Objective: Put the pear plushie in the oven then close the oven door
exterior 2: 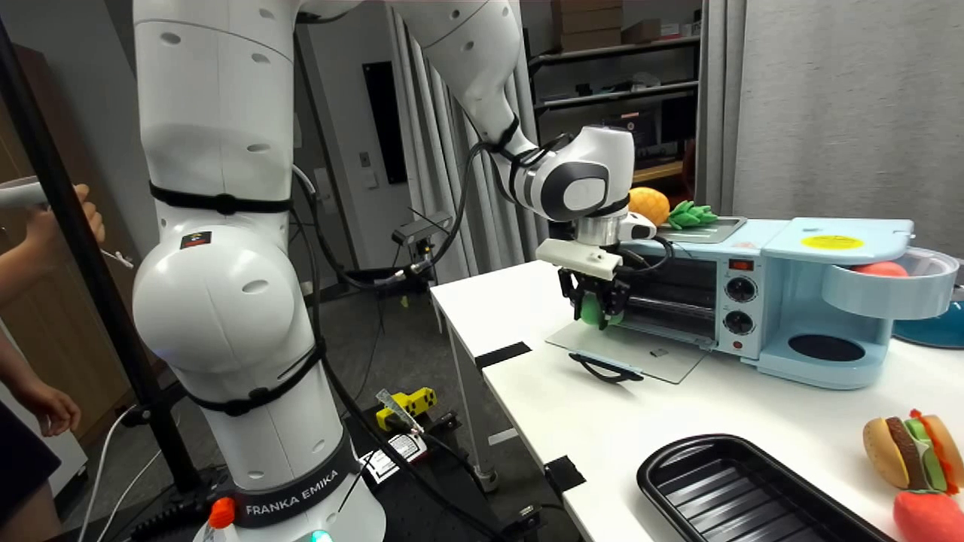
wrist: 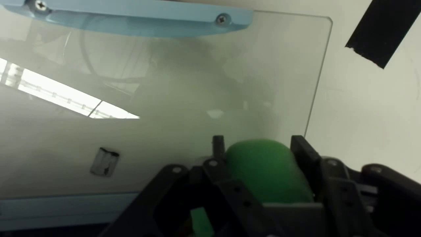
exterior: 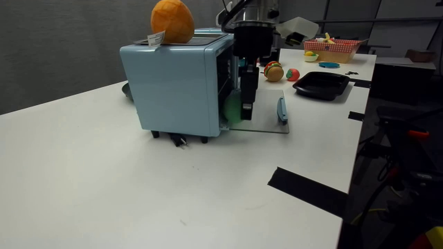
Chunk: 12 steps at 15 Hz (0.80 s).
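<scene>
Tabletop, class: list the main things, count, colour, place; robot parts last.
oven: one, light blue, on table
oven door: one, clear, lowered open
pear plushie: one, green, at oven opening
pineapple plushie: one, orange, on grey tray atop oven
toy burger: one, multicoloured, beside red toy
red toy: one, red, beside toy burger
baking tray: one, black, on table
basket: one, tan and red, far table end
gripper: one, black, closing around pear plushie
arm: one, white, partly over table

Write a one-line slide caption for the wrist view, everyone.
Green pear plushie between the closing fingers of the end effector, the clear oven door lowered, its blue handle showing.
</scene>
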Available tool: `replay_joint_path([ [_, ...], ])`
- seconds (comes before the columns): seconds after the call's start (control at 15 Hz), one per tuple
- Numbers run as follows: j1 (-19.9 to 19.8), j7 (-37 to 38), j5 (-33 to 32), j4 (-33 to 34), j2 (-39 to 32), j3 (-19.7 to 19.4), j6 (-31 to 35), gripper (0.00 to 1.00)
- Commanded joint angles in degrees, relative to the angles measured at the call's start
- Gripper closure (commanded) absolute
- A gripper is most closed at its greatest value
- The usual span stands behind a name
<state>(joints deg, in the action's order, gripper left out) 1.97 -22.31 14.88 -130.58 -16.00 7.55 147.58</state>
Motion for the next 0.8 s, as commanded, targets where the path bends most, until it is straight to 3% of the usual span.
replay_joint_path([
  [0.0,-1.12,-1.00,-1.36,0.12,-0.55,0.81,2.63,0.77],
  [0.2,-1.07,-0.46,-1.89,-0.26,-0.14,0.76,3.92,0.97],
  [0.73,-0.29,4.41,-9.08,-4.41,5.34,-1.61,1.85,0.96],
])
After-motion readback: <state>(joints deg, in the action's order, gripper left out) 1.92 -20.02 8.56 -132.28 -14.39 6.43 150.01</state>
